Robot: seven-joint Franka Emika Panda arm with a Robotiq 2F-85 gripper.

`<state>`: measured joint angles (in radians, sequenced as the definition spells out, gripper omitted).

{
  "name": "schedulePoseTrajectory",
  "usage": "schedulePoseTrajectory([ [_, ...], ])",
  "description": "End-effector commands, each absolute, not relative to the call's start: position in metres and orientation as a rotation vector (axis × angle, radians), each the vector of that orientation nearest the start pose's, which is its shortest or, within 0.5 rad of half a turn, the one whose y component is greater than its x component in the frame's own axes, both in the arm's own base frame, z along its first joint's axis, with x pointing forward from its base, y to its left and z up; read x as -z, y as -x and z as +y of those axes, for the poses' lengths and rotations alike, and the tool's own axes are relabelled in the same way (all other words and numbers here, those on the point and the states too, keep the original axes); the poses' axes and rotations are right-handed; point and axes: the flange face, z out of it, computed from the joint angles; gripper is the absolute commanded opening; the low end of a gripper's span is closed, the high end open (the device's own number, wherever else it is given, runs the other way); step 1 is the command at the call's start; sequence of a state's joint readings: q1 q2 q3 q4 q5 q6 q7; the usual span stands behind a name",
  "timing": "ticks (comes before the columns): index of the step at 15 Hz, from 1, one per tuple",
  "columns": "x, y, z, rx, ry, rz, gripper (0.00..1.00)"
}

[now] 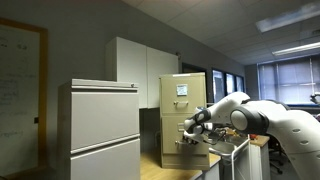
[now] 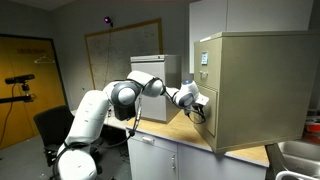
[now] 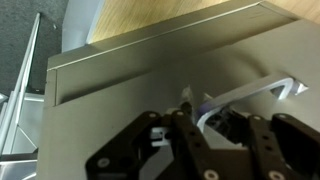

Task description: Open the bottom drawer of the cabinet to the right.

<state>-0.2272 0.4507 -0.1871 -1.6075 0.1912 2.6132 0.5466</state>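
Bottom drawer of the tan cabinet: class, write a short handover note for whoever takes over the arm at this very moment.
Gripper: shut on the handle of the bottom drawer, as the wrist view shows.
Things: the cabinet stands on the counter in both exterior views.
Done: handle reached and gripped.
Left: the drawer front looks flush, not visibly pulled out. Probably pull straight back to open it, then let go.
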Motion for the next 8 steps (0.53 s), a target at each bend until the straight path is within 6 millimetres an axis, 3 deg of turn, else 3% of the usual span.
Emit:
schedulePoseTrajectory([
  [1, -0.422, -0.635, -0.215, 0.73, 2.581, 1.294, 0.05],
  [8, -0.42, -0.583, -0.186, 0.73, 2.491, 1.256, 0.05],
])
